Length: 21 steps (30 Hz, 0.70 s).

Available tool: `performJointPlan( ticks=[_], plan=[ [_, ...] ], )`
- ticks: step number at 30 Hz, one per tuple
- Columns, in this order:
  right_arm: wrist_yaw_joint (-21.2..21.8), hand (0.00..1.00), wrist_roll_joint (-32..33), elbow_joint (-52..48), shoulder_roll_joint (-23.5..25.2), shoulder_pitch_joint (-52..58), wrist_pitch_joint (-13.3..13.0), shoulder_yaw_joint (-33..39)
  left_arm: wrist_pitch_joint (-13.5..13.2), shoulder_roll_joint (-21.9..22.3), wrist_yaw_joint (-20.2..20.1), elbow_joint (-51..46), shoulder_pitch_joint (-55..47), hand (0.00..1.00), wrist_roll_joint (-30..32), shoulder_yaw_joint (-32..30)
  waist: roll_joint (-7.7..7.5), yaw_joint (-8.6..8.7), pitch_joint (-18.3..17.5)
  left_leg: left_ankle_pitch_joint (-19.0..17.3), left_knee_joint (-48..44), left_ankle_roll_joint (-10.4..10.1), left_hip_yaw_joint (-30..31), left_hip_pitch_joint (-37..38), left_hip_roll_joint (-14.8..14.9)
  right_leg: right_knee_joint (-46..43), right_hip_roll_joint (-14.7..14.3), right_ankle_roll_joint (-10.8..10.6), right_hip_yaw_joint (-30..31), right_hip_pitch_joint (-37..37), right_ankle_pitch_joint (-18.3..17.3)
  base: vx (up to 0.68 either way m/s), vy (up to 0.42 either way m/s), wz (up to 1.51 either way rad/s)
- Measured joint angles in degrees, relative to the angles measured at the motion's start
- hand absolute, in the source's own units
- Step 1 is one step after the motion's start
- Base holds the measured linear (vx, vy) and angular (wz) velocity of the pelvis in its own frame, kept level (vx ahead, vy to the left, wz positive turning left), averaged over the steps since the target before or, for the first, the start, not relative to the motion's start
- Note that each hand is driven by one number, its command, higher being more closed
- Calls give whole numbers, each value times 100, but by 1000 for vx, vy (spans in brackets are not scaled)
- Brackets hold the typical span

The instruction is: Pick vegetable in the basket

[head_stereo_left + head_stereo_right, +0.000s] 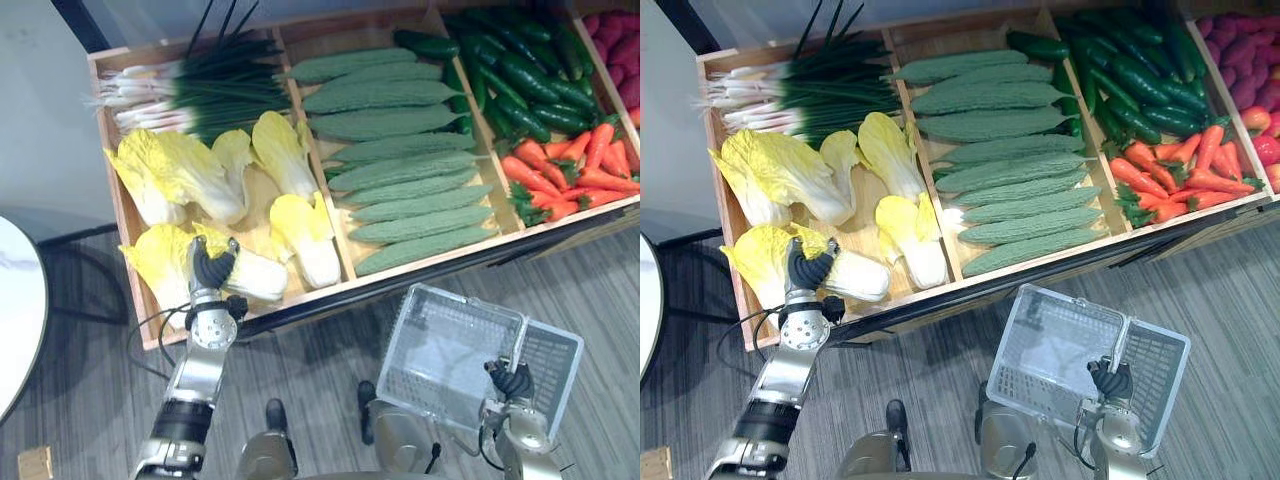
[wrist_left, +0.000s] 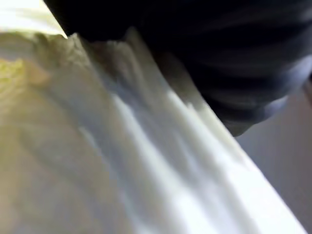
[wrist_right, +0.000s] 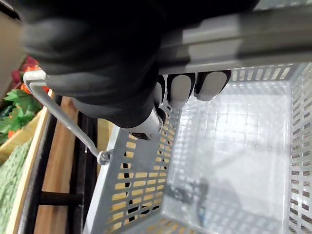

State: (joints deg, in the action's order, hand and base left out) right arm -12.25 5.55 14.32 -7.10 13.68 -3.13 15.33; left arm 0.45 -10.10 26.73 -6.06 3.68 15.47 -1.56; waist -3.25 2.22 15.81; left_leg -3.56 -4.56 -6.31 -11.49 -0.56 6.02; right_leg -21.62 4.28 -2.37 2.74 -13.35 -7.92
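The napa cabbage (image 1: 262, 277) lies in the wooden crate's (image 1: 108, 165) front-left corner, long axis along the front edge. Your left hand (image 1: 212, 268) rests right on it, grip unreadable. Your right hand (image 1: 515, 382) has its fingers clenched round the handle (image 3: 253, 36) of the grey basket (image 1: 395, 345), just off the front edge.

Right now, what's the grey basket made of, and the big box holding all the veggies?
The basket looks like matte grey plastic, moulded with rows of little holes. Its handle, gripped by the right robot hand, is smooth and grey too, probably plastic, though it could be metal. The box looks like pale bare wood, with plain boards and thin dividers.
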Motion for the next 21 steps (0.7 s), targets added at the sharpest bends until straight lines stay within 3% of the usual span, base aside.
performJointPlan(
  ticks=[8,10,13,16,17,20,21],
  plan=[
    [9,100,-121,-981,224,454,52,211,-355,515,-166,-1186,-698,100,-142,240,234,-19,-187,-532,-483,60,-661,188,191,87,-229,-137,486,103,-49,-90,-9,-40],
    [9,100,-170,-1329,291,657,126,210,-458,666,-292,-1269,-796,100,-240,489,355,-12,-347,-830,-876,16,-1077,235,391,55,-461,-161,870,65,-21,-66,4,-100],
    [9,100,-227,-1587,375,664,156,160,-537,668,-414,-1285,-764,100,-254,697,393,5,-415,-1114,-1315,-12,-1665,249,667,-9,-638,-122,1045,-219,-14,-76,32,-130],
    [8,100,-412,-1778,416,507,171,-172,-538,646,-492,-1264,-751,100,-255,907,303,37,-437,-1182,-1361,-19,-2695,553,836,-53,212,195,-949,-564,114,-6,14,-179],
    [20,100,-454,-1771,408,376,173,-316,-541,648,-548,-1130,-680,100,-254,958,275,79,-444,-1183,-1328,-17,-3076,748,892,-111,650,434,-2176,-545,157,53,-54,-158],
    [138,100,-563,-1766,325,88,173,-514,-549,644,-574,-817,-566,100,-253,1016,257,62,-454,-1184,-1193,-18,-3498,1104,937,-315,928,492,-3216,-500,368,133,-147,-163],
    [185,100,-614,-1758,139,-65,174,-600,-542,654,-675,-439,-395,100,-253,1120,309,206,-459,-1171,-1260,-16,-3667,1267,1020,-423,685,470,-2890,-609,308,176,-195,-153]
  ],
)
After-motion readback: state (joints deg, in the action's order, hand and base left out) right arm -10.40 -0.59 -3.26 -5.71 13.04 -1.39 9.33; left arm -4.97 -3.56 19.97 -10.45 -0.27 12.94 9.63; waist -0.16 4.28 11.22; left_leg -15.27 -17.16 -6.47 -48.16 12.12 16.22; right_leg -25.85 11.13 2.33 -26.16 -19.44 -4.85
